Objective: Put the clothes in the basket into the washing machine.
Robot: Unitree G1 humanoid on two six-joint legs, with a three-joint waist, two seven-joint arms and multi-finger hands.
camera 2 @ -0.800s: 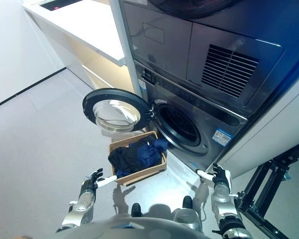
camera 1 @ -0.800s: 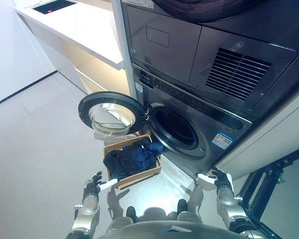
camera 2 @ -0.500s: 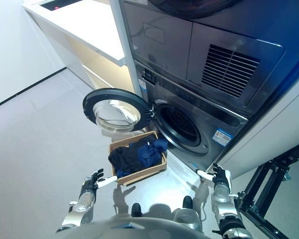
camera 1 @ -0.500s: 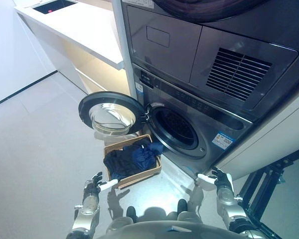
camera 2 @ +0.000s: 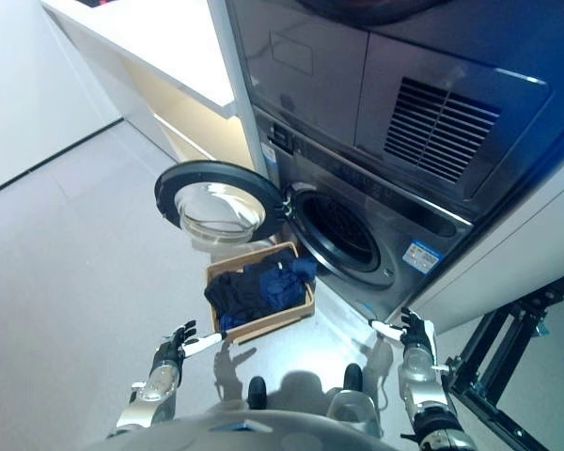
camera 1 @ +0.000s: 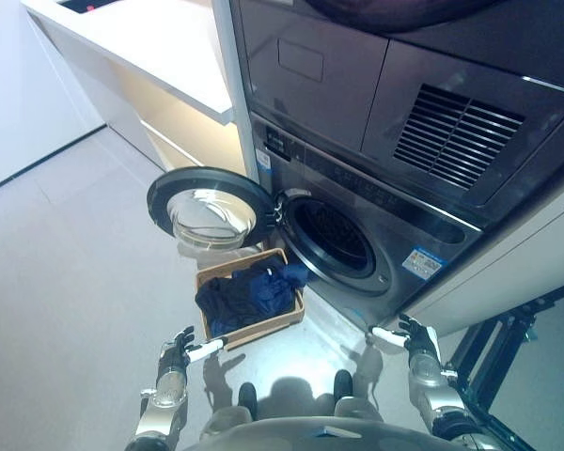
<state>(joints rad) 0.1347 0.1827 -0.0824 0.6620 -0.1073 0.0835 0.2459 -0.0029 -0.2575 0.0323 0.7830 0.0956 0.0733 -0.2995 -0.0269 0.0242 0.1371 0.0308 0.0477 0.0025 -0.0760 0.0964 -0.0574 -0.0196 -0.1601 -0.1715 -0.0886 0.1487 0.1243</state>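
Observation:
A tan basket (camera 1: 250,331) stands on the floor before the washing machine (camera 1: 357,221). It holds dark black and blue clothes (camera 1: 246,295). The machine's round door (camera 1: 210,209) is swung open to the left and the drum opening (camera 1: 334,239) is dark. My left hand (camera 1: 178,354) is low at the lower left, near the basket's front corner, fingers relaxed and holding nothing. My right hand (camera 1: 414,344) is low at the lower right, by the machine's front corner, fingers relaxed and holding nothing.
A second appliance with a vent grille (camera 1: 456,139) is stacked above the machine. A white counter (camera 1: 160,42) runs along the left wall. A black metal frame (camera 1: 508,343) stands at the lower right. Grey floor (camera 1: 66,263) lies to the left.
The whole picture has shifted slightly, so the camera moved. The basket, the door and both hands keep their places relative to each other.

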